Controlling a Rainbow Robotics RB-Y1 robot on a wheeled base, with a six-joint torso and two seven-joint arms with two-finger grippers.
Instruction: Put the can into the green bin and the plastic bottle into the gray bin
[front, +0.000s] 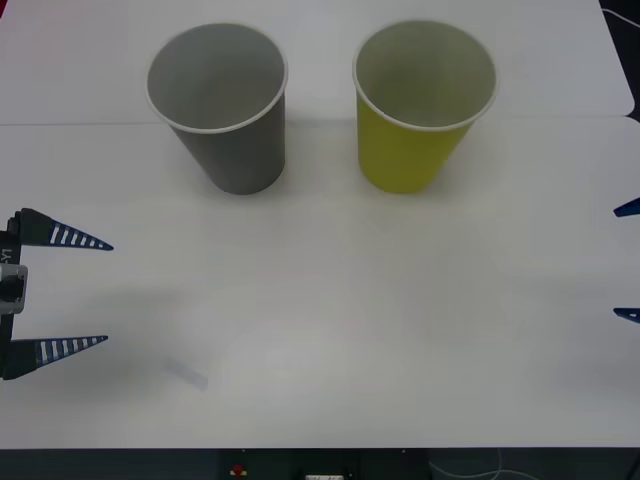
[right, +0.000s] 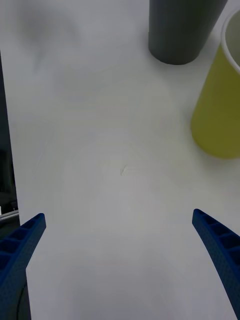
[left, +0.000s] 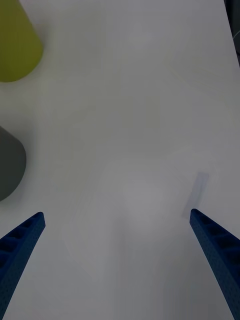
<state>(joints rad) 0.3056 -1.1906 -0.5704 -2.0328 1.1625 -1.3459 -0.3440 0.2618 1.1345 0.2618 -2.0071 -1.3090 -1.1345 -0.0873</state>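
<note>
The gray bin (front: 245, 160) stands upright at the back left of the white table, and the green bin (front: 405, 155) stands upright beside it at the back right; both look empty inside. The can and the plastic bottle are out of view. My left gripper (front: 108, 292) hovers open at the table's left edge with nothing between its fingers. At the right edge, my right gripper (front: 616, 263) is open too. The right wrist view has the gray bin (right: 180, 30) and green bin (right: 220, 110) beyond the open right gripper (right: 117, 215). The left wrist view has the green bin (left: 15, 45) and gray bin (left: 10, 165) off to one side of the open left gripper (left: 116, 214).
A small pale strip (front: 187, 373) lies flat on the table (front: 330, 300) near the front left, also in the left wrist view as a strip (left: 197, 192). The table's dark front edge runs along the bottom, and a seam crosses behind the bins.
</note>
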